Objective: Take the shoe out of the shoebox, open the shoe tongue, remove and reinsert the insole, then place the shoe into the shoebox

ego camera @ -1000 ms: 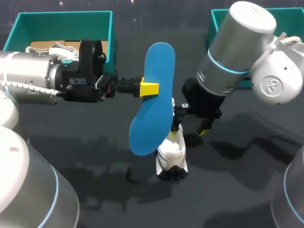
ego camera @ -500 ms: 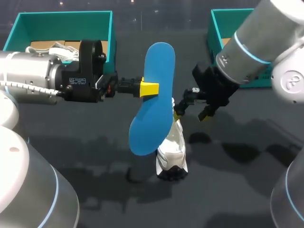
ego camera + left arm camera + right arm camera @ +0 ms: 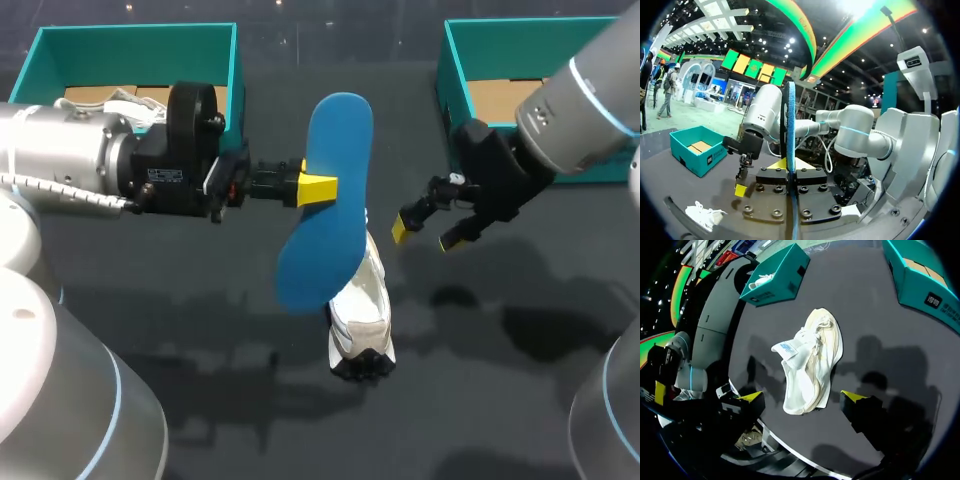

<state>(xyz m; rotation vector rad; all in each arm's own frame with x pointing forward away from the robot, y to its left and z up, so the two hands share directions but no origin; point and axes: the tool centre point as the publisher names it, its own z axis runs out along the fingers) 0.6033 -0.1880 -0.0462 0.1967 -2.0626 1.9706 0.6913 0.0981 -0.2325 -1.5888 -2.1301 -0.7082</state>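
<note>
Head view: left gripper (image 3: 318, 187) pinches the insole (image 3: 328, 200), which partly hides the shoe (image 3: 362, 320). Right gripper (image 3: 803, 397), jaws spread, sees it whole ahead.

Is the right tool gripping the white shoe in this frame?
No, the right tool is open and apart from the white shoe, which lies on the table.

A dark table (image 3: 480, 420) bears several soft shadows.
</note>
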